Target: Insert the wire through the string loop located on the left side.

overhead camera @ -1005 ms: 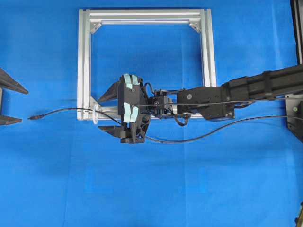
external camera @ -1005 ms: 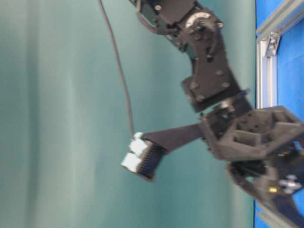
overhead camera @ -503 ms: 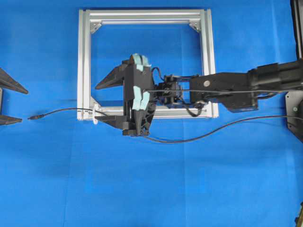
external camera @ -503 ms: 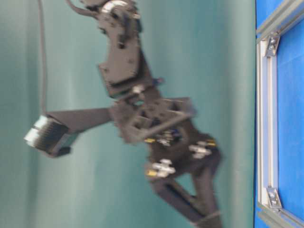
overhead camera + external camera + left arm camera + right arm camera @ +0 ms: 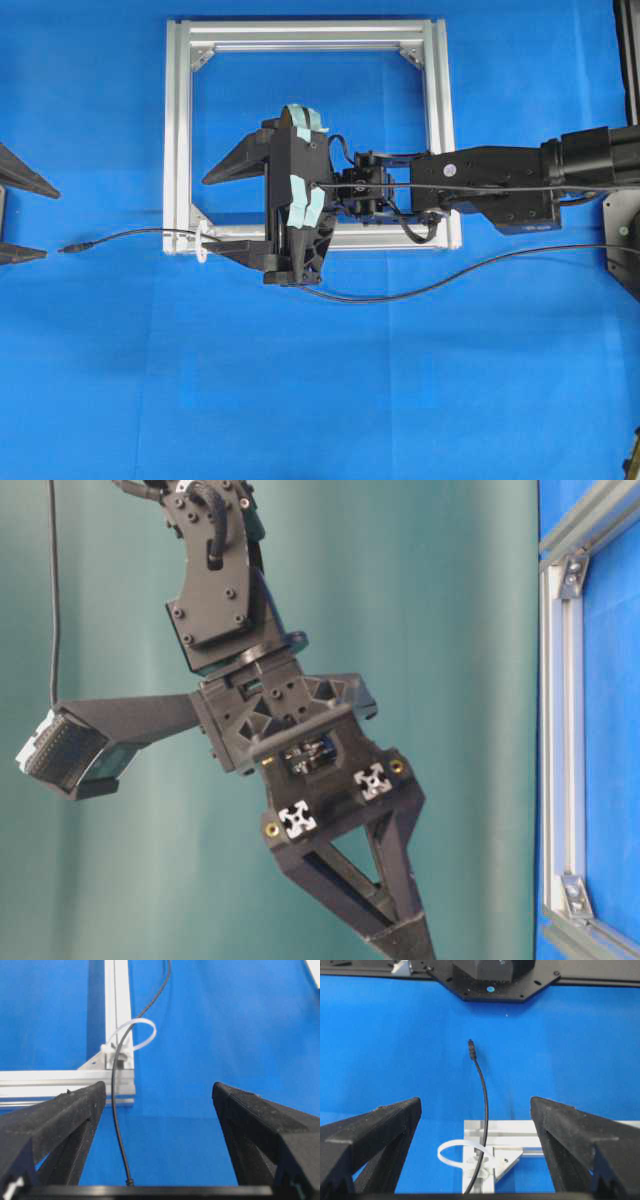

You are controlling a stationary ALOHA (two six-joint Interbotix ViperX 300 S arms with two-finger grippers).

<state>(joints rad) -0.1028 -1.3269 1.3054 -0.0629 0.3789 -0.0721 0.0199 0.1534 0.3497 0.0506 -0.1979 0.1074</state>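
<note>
At the frame's seven-o'clock corner, the wire (image 5: 150,233) already runs through the string loop (image 5: 203,242); right claw (image 5: 240,215) wide, empty.

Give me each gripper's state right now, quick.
Left gripper: open, holding nothing.
Right gripper: open, holding nothing, above the thin black wire.

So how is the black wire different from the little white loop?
The wire is black, long and thin, snaking across the blue cloth; the string loop is whitish and tiny. The wire ends in a small plug lying loose on the cloth, while the loop is fixed at the corner of the silver frame. The wire bends gently; the loop curls into a closed ring. Both are thin, and the wire passes through the loop.
</note>
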